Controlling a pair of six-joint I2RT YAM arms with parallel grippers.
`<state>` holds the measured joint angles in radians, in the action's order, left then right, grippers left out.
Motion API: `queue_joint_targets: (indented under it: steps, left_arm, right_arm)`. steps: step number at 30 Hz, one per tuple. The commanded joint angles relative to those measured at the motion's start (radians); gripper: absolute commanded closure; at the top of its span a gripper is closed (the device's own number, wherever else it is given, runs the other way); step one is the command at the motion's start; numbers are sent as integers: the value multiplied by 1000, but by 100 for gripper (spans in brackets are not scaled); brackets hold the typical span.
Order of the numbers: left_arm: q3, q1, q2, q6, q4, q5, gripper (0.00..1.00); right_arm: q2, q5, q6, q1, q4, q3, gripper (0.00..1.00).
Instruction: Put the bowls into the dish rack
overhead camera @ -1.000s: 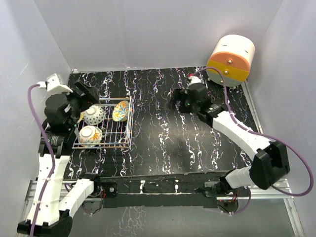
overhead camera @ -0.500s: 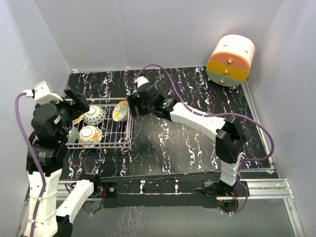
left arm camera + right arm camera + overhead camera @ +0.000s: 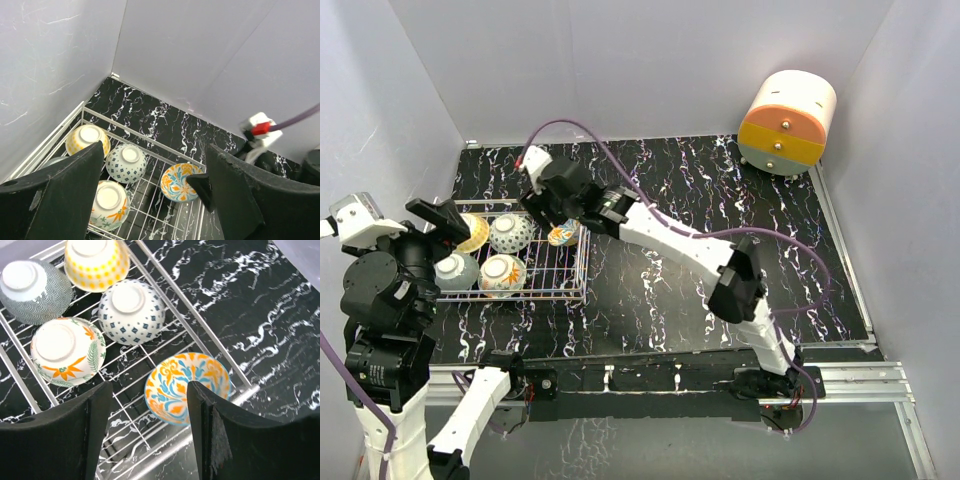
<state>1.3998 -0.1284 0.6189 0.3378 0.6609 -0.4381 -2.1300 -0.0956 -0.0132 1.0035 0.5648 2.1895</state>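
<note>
The white wire dish rack (image 3: 582, 272) stands at the table's left. Four bowls lie upside down in it: grey (image 3: 453, 270), yellow (image 3: 472, 232), blue-white (image 3: 510, 233) and floral cream (image 3: 502, 274). An orange-and-blue bowl (image 3: 563, 234) leans tilted against the rack's right wall. My right gripper (image 3: 558, 215) hangs open just above that bowl (image 3: 187, 387), holding nothing; one finger (image 3: 212, 435) overlaps its rim in the right wrist view. My left gripper (image 3: 448, 218) is open and empty, raised over the rack's left end. Its wrist view looks down on the rack (image 3: 145, 137) and bowls.
An orange-and-cream round drawer unit (image 3: 787, 122) stands at the back right corner. Grey walls close in the black marbled table (image 3: 720, 250) on three sides. The right arm stretches diagonally across the table's middle, trailing a purple cable (image 3: 620, 150).
The right arm has swung from the table's right side across to the rack, its jaws narrowing somewhat. The left arm has pulled back to the left and lifted away from the rack.
</note>
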Motion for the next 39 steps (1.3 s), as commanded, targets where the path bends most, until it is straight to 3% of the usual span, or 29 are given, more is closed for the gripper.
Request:
queue_joint_targets:
  steps: [1,24,39]
  left_arm:
    - [14,-2,-8,-13,21,-11,19]
    - [23,-12,-69,-17,43,-16,19]
    - [10,-40,-90,-28,35,-53,18]
  right_arm:
    - [-117,9,128,34,165,186,37]
    - [-313,-92,331,102,210,295,39]
    - [-372,-312,454,129,141,262,40]
